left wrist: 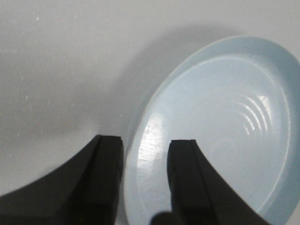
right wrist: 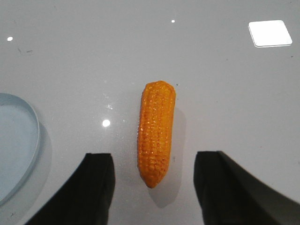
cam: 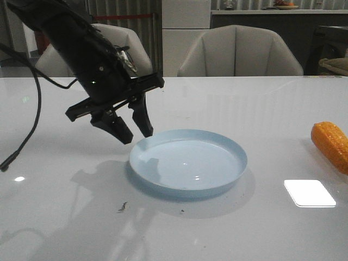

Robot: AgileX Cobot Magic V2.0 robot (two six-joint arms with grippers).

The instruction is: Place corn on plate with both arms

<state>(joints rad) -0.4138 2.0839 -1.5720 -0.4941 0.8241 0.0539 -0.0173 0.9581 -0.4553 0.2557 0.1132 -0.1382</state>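
Note:
The pale blue plate (cam: 188,161) lies empty at the table's middle. My left gripper (cam: 133,129) hangs open just above the plate's left rim; in the left wrist view its gripper (left wrist: 146,145) straddles the rim of the plate (left wrist: 220,122), holding nothing. The orange corn (cam: 331,142) lies on the table at the far right edge of the front view. In the right wrist view the corn (right wrist: 156,131) lies between and just ahead of my open right gripper (right wrist: 152,161), apart from both fingers. The right gripper does not show in the front view.
The table (cam: 65,217) is glossy white with a bright light reflection (cam: 309,192) right of the plate. A black cable (cam: 24,136) hangs from the left arm. Grey chairs (cam: 239,51) stand behind the table. A plate edge (right wrist: 18,150) shows in the right wrist view.

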